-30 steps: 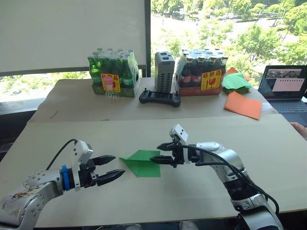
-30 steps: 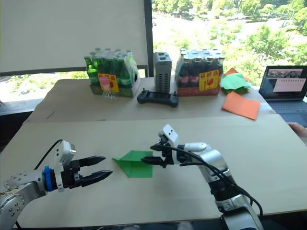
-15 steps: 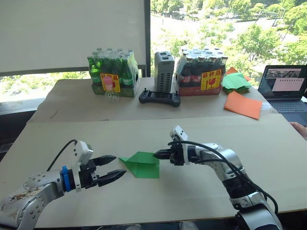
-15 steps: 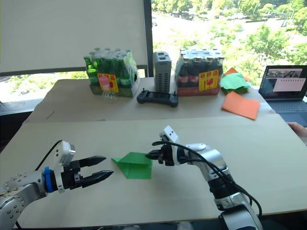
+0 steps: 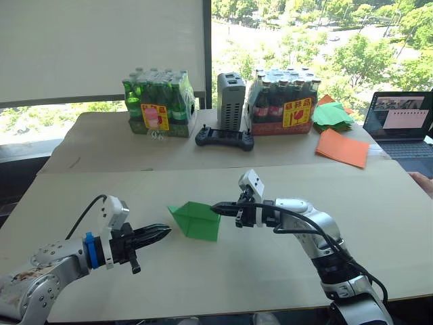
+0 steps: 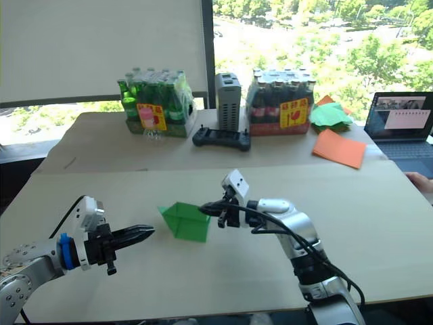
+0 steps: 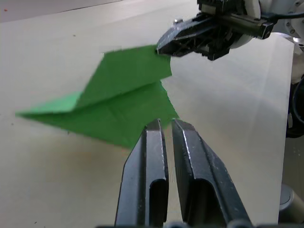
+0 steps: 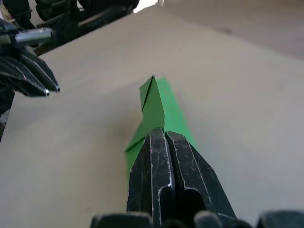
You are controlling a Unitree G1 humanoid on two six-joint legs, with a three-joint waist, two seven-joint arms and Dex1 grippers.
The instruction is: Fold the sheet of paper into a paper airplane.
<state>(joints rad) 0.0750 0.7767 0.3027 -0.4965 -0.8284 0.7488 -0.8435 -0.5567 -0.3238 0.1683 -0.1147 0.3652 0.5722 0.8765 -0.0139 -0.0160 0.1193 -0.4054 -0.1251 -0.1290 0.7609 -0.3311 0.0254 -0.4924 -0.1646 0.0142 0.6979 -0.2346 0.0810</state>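
- Right now the right gripper is pinching, with its two black fingers pressed together, the upper corner of the thin bright green sheet of paper, already creased into a pointed wedge
- That upper flap is being lifted off the tan tabletop, so the paper is standing partly tilted while its lower fold is resting on the surface, its sharp tip pointing toward the robot's left
- The left gripper is hovering just beside the paper's pointed end without touching it, its fingers drawn almost together with only a thin slit between them and nothing held
- Farther back, on the far table, a shrink-wrapped pack of green bottles, a grey upright box, a black handheld controller and a shrink-wrapped pack of dark bottles are sitting in a row
- Beyond those, on the robot's right, flat orange sheets are lying near a pile of green papers and an open laptop
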